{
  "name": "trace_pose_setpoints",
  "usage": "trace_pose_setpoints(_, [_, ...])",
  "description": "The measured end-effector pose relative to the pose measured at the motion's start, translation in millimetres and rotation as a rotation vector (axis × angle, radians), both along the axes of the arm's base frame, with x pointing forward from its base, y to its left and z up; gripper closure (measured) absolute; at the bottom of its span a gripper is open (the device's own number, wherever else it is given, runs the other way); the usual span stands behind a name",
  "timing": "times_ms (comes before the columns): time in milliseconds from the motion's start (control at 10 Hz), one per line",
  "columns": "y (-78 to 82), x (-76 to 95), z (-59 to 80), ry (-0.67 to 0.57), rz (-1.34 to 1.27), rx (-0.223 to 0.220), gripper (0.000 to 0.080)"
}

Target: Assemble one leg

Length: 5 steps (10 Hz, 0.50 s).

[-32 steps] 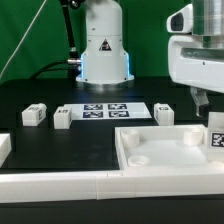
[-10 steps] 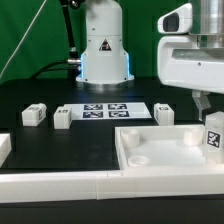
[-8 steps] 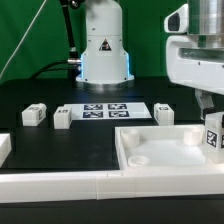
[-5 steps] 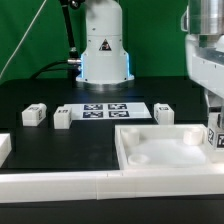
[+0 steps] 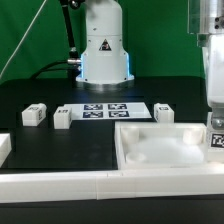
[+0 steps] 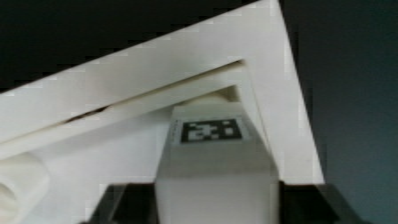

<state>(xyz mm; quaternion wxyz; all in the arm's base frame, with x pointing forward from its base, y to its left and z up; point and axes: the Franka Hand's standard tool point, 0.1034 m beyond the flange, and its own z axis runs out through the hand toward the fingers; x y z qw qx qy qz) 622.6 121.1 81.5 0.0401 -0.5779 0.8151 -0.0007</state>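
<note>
The black table [image 5: 60, 95] carries everything, with the arm's white base [image 5: 104, 45] standing at its far side. Nearest the camera, along the exterior view's lower edge, runs a long white rail [image 5: 80, 185]. Behind it, toward the exterior view's right, sits the large white tray-like part [image 5: 165, 150] with its raised rim. Further back lies the marker board [image 5: 113, 110], flat on the table.

The gripper [image 5: 216, 128] hangs at the exterior view's far right edge, above the tray's right corner, and is partly cut off by the frame. In the wrist view a leg [image 6: 215, 150] stands between the dark fingers [image 6: 128, 200], its tag facing the camera, so I judge the jaws clamped on it (their contact faces are not clearly seen). The leg sits in the tray's corner, where rim lines converge.

Three loose legs rest on the table: one [image 5: 34, 115] at the exterior view's left, a second [image 5: 62, 118] just beside it, and a third [image 5: 165, 113] near the tray's far rim.

To seat the leg well, I would keep it upright and centred on the mounting spot while turning it in; a tilted entry would likely jam or skid along the rim. The grip should be released only once the leg sits flush.
</note>
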Motion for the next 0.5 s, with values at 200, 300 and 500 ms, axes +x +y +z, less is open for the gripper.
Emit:
trace_pose_setpoints(200, [2.1, -0.3, -0.1, -0.002, 0.05, 0.001, 0.0245])
trace_pose_setpoints(300, [2.2, -0.4, -0.1, -0.003, 0.051, 0.001, 0.018])
trace_pose_setpoints(500, [2.5, -0.4, -0.1, -0.003, 0.052, 0.001, 0.0155])
